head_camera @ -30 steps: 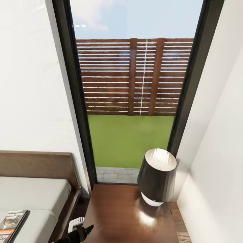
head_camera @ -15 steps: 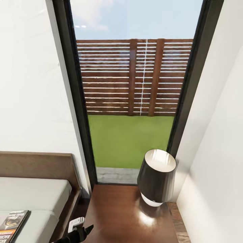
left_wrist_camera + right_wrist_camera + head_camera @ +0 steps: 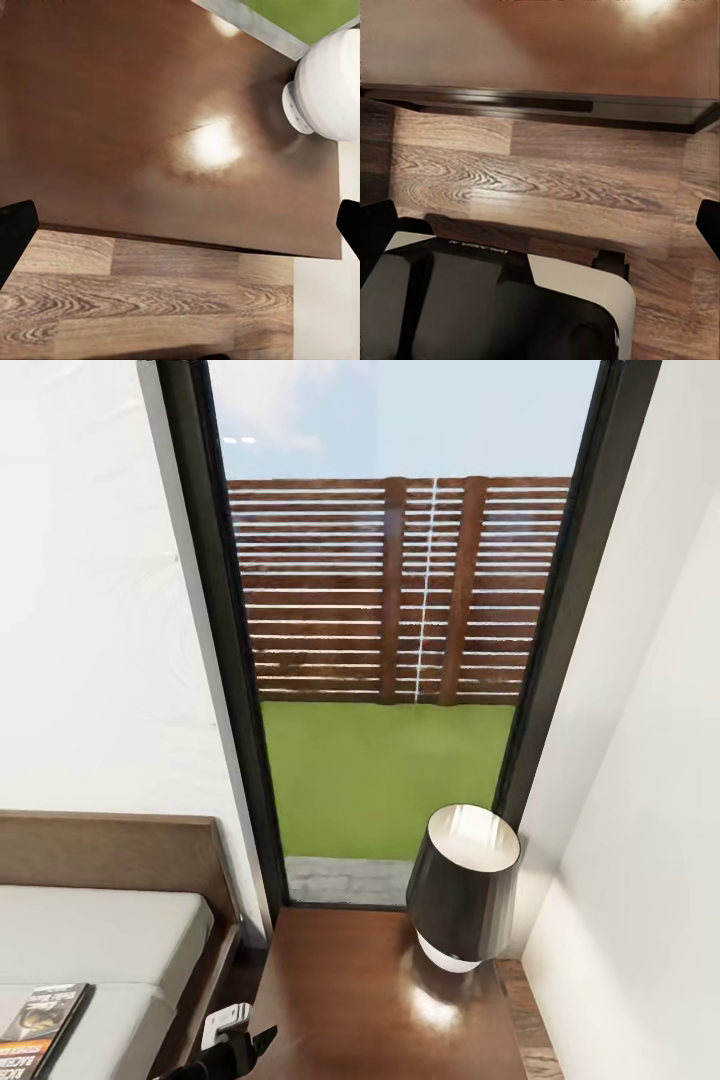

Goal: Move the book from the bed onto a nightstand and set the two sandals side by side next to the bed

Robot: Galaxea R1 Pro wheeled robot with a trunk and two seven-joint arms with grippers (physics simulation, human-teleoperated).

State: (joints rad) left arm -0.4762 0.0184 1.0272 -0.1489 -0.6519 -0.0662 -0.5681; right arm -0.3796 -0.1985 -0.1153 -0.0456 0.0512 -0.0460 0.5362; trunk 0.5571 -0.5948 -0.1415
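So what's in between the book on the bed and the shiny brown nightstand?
In the head view, the bed's dark wooden side rail and the left gripper lie between the book and the nightstand.

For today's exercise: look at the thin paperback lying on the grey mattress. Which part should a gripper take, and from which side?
The thin dark paperback with white lettering lies flat on the pale grey mattress, so probably pinch its long edge nearest the glossy brown nightstand, coming from that side, one finger pressing the mattress beneath.

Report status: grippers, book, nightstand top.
Both grippers open, empty: left gripper, right gripper. Dark paperback book lies on grey mattress. Glossy reddish-brown nightstand carries black-shaded lamp at far right.
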